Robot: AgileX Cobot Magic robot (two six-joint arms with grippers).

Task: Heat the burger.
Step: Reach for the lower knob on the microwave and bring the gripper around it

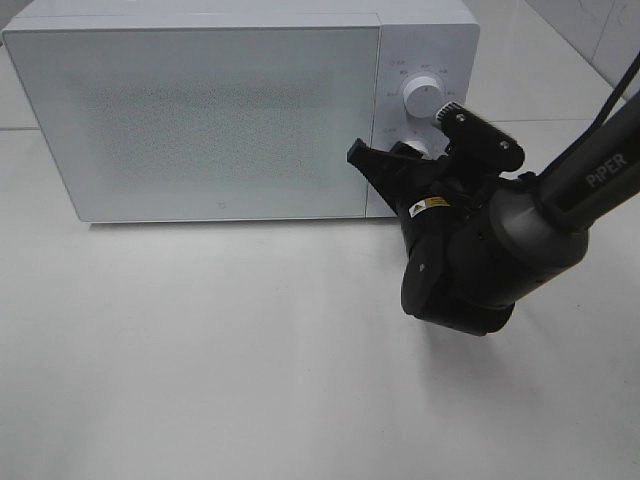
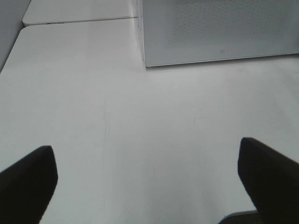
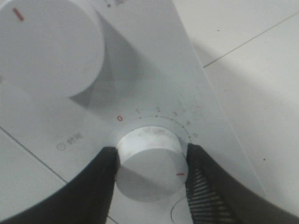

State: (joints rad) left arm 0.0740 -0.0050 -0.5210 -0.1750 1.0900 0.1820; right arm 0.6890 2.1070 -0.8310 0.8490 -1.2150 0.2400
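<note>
The burger is out of view. A white microwave point(image 1: 200, 120) stands at the back of the table with its door closed. My right gripper point(image 1: 420, 148) reaches to its control panel and is shut on the lower timer knob point(image 3: 149, 161), one finger point(image 3: 100, 179) on each side of it. The knob's red mark sits near the other finger point(image 3: 202, 184), past the printed numbers. The upper knob point(image 1: 423, 95) is untouched. My left gripper point(image 2: 147, 179) is open over bare table, with nothing between its fingers. It lies outside the exterior high view.
The microwave's front lower corner point(image 2: 145, 63) lies ahead of the left gripper. The right arm's black body point(image 1: 470, 260) hangs over the table in front of the control panel. A table seam point(image 2: 79, 19) runs beside the microwave.
</note>
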